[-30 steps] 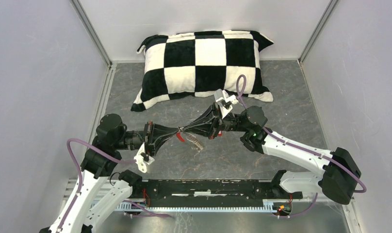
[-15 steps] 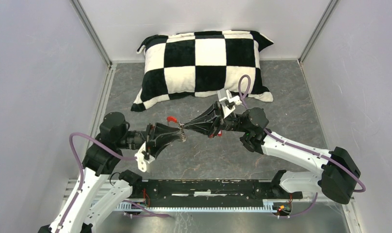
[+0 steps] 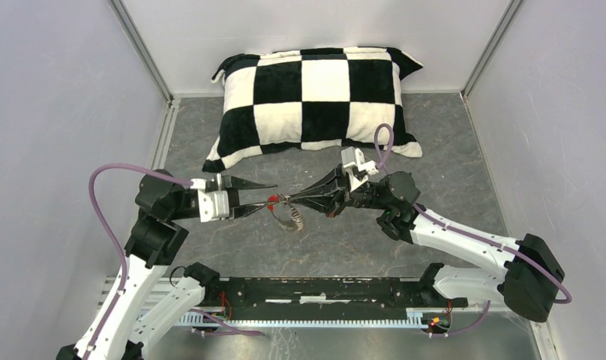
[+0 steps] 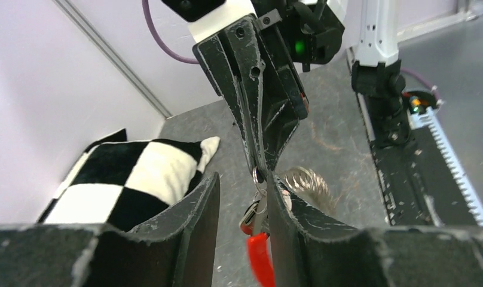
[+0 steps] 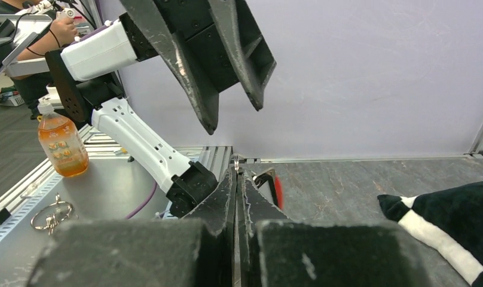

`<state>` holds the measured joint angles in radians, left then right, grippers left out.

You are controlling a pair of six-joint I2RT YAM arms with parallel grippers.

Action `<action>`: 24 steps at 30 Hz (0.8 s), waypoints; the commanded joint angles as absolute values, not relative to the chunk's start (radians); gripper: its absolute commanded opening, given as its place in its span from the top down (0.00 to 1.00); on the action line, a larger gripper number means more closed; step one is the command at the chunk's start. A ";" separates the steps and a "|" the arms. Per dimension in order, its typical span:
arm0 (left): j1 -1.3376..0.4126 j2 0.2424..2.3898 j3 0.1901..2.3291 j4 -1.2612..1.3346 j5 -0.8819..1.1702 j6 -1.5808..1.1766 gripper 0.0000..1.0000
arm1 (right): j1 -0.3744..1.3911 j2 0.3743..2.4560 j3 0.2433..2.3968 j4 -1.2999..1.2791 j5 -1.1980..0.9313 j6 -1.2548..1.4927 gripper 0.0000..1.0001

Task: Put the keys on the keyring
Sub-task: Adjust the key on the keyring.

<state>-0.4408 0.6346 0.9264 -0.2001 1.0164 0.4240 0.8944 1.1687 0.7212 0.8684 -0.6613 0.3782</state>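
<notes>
My right gripper (image 3: 286, 200) is shut on the keyring (image 3: 295, 218), pinching its thin wire at the fingertips (image 5: 237, 167). The silvery coil (image 4: 308, 182) hangs below, above the grey floor. The keys (image 4: 250, 216) dangle from the wire, a black-and-white head showing. Beside them hangs the ring's bright red section (image 4: 258, 257). My left gripper (image 3: 268, 198) is open, its fingers (image 4: 194, 221) on either side of the keys, the right finger close against them. In the right wrist view the left gripper (image 5: 233, 113) hangs open above my shut fingers.
A black-and-white checked pillow (image 3: 315, 101) lies at the back. Pale walls close in both sides. A black rail (image 3: 322, 289) runs along the near edge. Outside the cell stand an orange bottle (image 5: 61, 145) and a loose metal ring (image 5: 51, 215).
The left gripper has opened, turned and risen. The right gripper still pinches the keyring, whose coil and keys now hang below it.
</notes>
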 commanded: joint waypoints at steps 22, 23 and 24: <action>-0.445 0.762 0.997 -0.425 1.086 0.520 0.67 | 0.892 1.145 0.741 0.824 -0.631 0.255 1.00; -0.444 0.763 1.005 -0.452 1.090 0.551 0.66 | 0.891 1.144 0.742 0.813 -0.631 0.245 1.00; -0.445 0.764 1.007 -0.474 1.091 0.574 0.66 | 0.891 1.141 0.744 0.803 -0.630 0.239 1.00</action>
